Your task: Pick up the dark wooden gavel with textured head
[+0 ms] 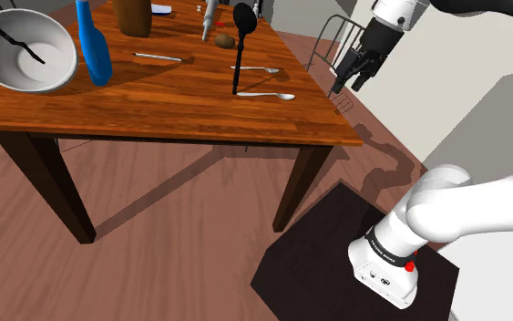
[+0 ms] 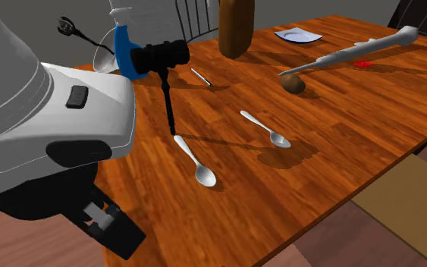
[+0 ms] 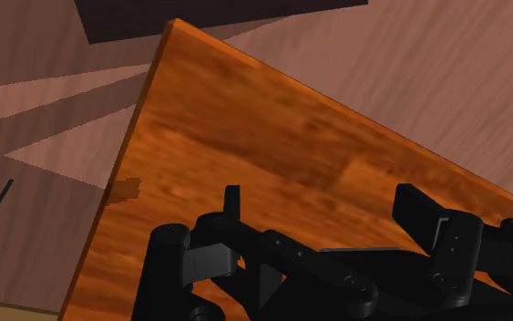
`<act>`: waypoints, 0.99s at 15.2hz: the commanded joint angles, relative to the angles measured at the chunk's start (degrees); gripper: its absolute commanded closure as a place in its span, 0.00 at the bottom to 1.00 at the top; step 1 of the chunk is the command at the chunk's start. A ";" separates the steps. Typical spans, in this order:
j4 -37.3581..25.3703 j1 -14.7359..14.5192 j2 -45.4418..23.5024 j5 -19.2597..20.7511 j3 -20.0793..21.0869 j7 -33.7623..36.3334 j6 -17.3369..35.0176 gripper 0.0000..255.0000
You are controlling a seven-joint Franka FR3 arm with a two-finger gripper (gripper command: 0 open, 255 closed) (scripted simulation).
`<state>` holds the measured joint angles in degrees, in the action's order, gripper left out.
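Off the table's right edge in the shoulder view, the gripper (image 1: 348, 82) hangs over the floor. Its fingers (image 3: 415, 202) are spread apart with nothing between them. The dark gavel (image 1: 243, 23) stands upright on its handle tip on the wooden table (image 1: 154, 105), well left of the gripper. A spoon (image 1: 265, 95) lies just beside its foot.

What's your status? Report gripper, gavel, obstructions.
Gripper open, empty, off the table edge. Gavel upright on table, untouched. Two spoons lie beside its handle.
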<state>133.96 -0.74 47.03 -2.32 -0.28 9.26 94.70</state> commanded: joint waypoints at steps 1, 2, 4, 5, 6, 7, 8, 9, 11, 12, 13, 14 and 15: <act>0.00 0.00 0.00 0.00 0.00 0.00 0.00 0.00; -1.77 -0.21 -2.03 -0.44 0.41 0.49 0.45 0.00; -5.48 -0.58 -6.06 -1.22 1.19 1.44 1.16 0.00; -7.42 -0.75 -8.07 -1.57 1.56 1.91 1.42 0.00; -9.41 -0.90 -10.07 -1.88 1.93 2.37 1.62 0.00; -11.47 -1.05 -12.06 -2.17 2.28 2.84 1.77 0.00; -13.59 -1.17 -14.06 -2.43 2.63 3.29 1.85 0.00; -15.78 -1.30 -16.05 -2.66 2.97 3.76 1.87 0.00; -20.35 -1.53 -20.06 -3.02 3.61 4.70 1.73 0.00; -22.75 -1.65 -22.08 -3.17 3.93 5.17 1.57 0.00; -25.23 -1.76 -24.12 -3.28 4.24 5.65 1.35 0.00; -27.79 -1.88 -26.17 -3.36 4.54 6.14 1.06 0.00; -30.45 -1.98 -28.25 -3.42 4.85 6.63 0.71 0.00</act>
<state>106.46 -2.55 20.78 -5.62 4.10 15.13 96.10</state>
